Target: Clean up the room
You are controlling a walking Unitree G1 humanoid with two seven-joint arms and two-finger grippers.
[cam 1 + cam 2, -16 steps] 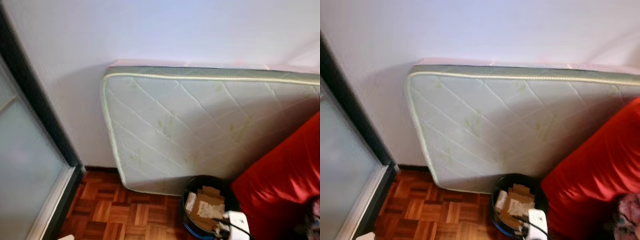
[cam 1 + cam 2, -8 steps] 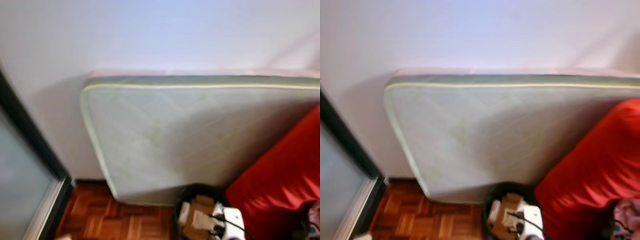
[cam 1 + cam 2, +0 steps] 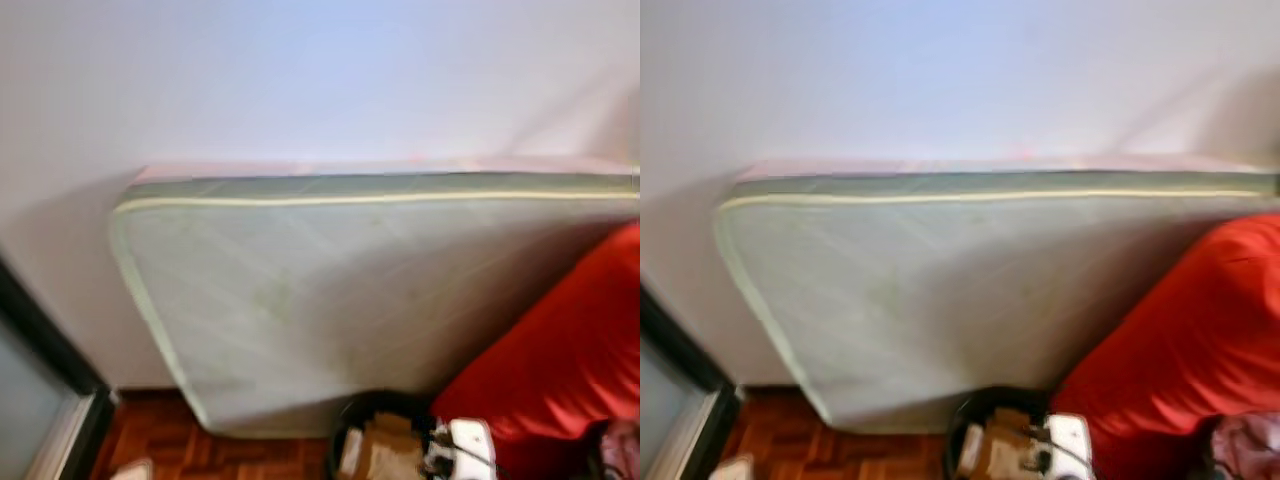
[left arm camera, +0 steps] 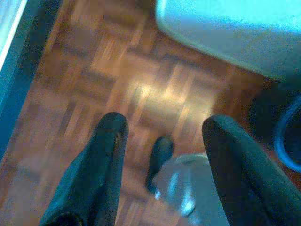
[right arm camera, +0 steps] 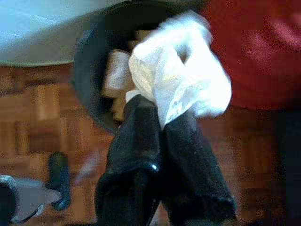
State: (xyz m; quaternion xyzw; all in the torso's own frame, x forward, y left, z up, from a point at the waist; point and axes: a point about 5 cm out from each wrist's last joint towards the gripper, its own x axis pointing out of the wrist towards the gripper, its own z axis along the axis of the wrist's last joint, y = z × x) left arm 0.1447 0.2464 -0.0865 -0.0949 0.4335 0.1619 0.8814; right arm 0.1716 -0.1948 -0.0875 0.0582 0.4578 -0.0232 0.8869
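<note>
Your right claw (image 5: 162,117) is clamped on a crumpled white plastic bag (image 5: 181,77), held just above the black bin (image 5: 91,66) of cardboard scraps. The bin stands on the parquet floor (image 4: 141,94), hemmed between the leaning mattress (image 3: 330,300) and the red cushion (image 3: 560,350). Your left claw (image 4: 162,141) hangs with fingers apart over a greyish object on the parquet.

A pale, bare wall (image 3: 320,70) fills the upper room in soft, even light. A quilted mattress (image 3: 330,300) with a green border stands on its long edge, leaning against that wall. Below it runs reddish parquet floor (image 4: 141,94). A dark-framed frosted glass door (image 3: 35,400) stands at the left, and red fabric-covered furniture (image 3: 560,350) at the right.
</note>
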